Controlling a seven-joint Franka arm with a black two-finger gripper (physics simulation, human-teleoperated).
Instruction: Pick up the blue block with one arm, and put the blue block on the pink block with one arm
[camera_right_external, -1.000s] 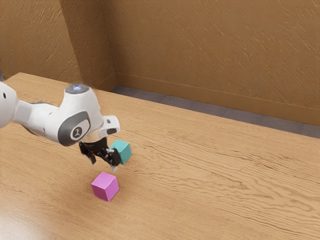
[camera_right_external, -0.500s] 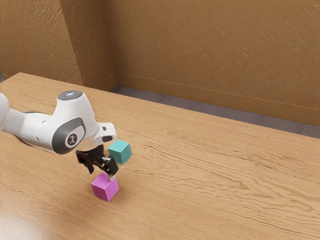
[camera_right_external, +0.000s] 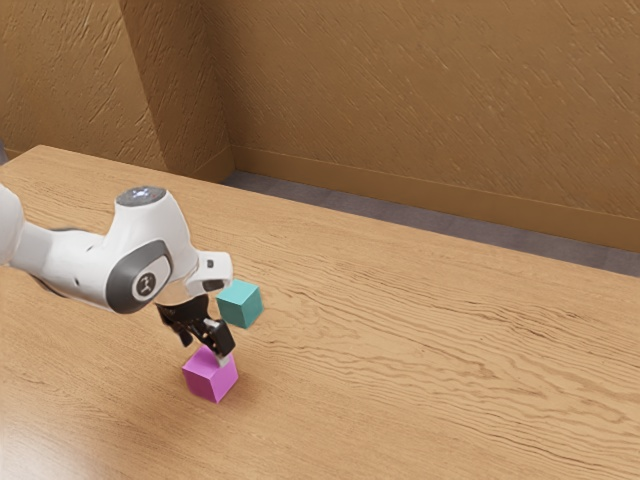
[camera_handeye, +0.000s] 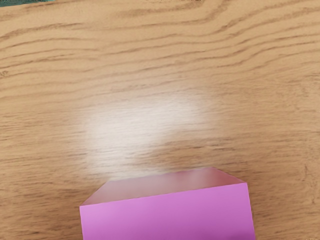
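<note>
The black two-finger pincer (camera_right_external: 204, 343) hangs right over the pink cube-shaped block (camera_right_external: 210, 374), its fingers spread apart with nothing held between them, their tips just above the block's top face; whether the tip nearer the exterior view's right touches that face I cannot tell. The white arm (camera_right_external: 110, 262) reaches in from the exterior view's left and bends down toward the pink block. The blue block (camera_right_external: 240, 304), a teal-blue cube, sits on the wooden desk (camera_right_external: 420, 340) just beyond the pink block and a little toward the exterior view's right, close to it but apart from it, and free of the pincer. In the wrist view the pink block (camera_handeye: 167, 212) lies directly under the hand, its top face and one side face showing, with bare wood-grain desk (camera_handeye: 150, 75) and a pale sheen on it beyond the block. A brown textured wall (camera_right_external: 420, 90) stands well behind the pink block.
</note>
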